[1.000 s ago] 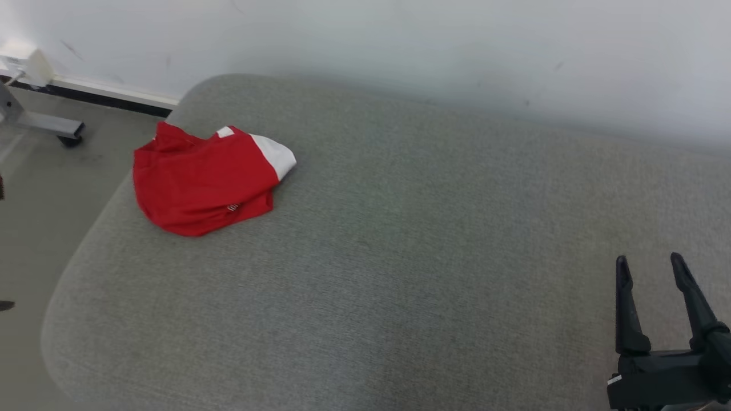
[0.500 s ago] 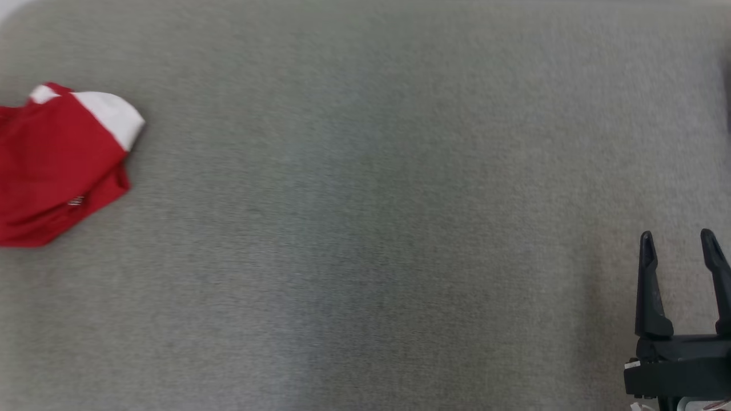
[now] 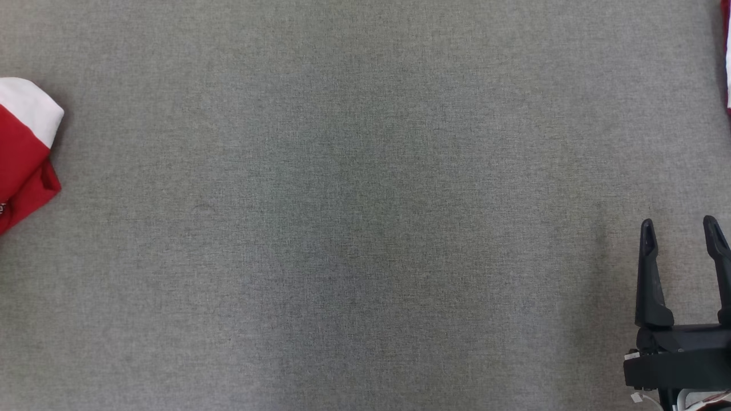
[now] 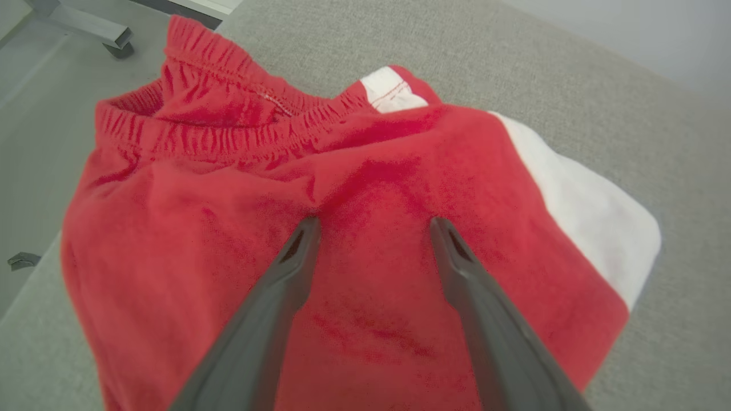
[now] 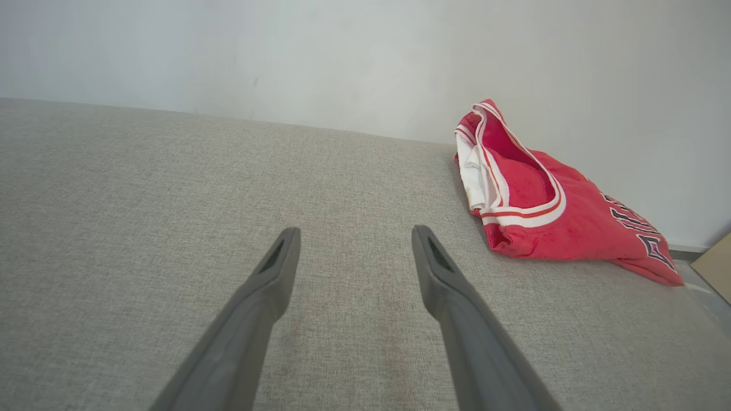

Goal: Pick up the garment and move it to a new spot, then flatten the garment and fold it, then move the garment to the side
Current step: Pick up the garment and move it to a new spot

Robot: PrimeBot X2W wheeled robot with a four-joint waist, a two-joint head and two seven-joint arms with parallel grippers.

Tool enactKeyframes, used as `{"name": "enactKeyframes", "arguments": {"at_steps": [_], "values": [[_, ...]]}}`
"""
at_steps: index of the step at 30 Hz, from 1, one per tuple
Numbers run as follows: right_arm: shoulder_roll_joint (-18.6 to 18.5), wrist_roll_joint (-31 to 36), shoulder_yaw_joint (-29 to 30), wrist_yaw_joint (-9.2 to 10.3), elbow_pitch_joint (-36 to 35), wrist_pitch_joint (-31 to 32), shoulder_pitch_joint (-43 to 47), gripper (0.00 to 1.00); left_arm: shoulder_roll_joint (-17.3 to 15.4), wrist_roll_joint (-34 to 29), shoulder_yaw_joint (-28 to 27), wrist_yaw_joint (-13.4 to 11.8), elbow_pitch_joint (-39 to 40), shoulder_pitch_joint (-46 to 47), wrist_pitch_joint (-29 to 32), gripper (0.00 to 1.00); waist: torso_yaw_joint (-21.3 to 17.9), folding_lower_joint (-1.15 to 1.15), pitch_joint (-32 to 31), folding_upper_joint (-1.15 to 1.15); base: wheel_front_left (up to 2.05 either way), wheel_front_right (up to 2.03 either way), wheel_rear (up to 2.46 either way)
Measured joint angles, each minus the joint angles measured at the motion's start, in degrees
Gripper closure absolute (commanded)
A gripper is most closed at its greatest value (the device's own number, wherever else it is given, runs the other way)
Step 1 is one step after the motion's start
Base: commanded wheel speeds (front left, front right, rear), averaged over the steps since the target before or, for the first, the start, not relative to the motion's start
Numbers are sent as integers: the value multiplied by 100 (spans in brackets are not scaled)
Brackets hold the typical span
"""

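Both grippers spread wide over grey woven cushion (image 3: 365,228)
Tips of the left gripper (image 4: 371,225) sit over the folded red fleece shorts with white side panel (image 4: 171,228) (contact unclear); right gripper (image 3: 679,228), empty, has the crumpled red white-trimmed jersey (image 5: 571,228) ahead to its right

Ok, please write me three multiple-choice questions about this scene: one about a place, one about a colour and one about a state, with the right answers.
1. Where in the head view do the red shorts lie?
A. at the left edge
B. in the middle
C. at the bottom edge

2. What colour is the side panel of the shorts?
A. black
B. white
C. blue

3. How is the left gripper?
A. shut on the shorts
B. open over the shorts
C. shut and empty

Answers:
1 A: the frame's left edge cuts the cloth.
2 B: it is plainly white against the red.
3 B: its fingers stand apart, with red cloth between them.
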State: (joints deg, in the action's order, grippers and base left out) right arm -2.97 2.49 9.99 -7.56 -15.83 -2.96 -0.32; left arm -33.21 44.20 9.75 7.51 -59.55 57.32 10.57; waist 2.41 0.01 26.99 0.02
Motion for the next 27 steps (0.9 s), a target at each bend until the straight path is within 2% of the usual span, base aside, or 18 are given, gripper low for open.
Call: {"name": "enactKeyframes", "arguments": {"at_steps": [7, 8, 9, 10, 12, 19, 27], "values": [[3, 8, -60, 0, -42, 43, -30, 0, -7, 287, 268, 0, -271, -56, 491, 1, -32, 0, -14, -1, 0, 0, 0], [2, 8, -62, 0, -49, 44, -30, 0, -4, 308, 297, 0, -286, -62, 485, 52, -38, 0, -11, -1, 0, 0, 0], [3, 8, -71, 0, -55, 46, -30, 0, -9, 313, 322, 0, -291, -71, 406, 86, -45, 0, -12, -1, 0, 0, 0], [2, 8, -85, 0, -59, 48, -30, 0, -10, 328, 337, 0, -313, -83, 309, 100, -53, -1, -18, -1, 0, 0, 0], [3, 8, -88, 0, -54, 51, -30, 0, -10, 326, 420, 1, -365, -108, 163, 100, -69, -1, -42, -1, 0, 0, 0], [3, -166, -86, 0, 186, -19, -11, 0, -153, 71, 644, 0, -338, 124, -1035, 100, -49, -1, -341, -1, 0, 0, 0], [4, -468, -134, 0, 836, -344, 71, 0, -278, -347, 1137, 0, 236, 744, -1850, 100, 19, -1, -915, -2, 0, 0, 0]]}}
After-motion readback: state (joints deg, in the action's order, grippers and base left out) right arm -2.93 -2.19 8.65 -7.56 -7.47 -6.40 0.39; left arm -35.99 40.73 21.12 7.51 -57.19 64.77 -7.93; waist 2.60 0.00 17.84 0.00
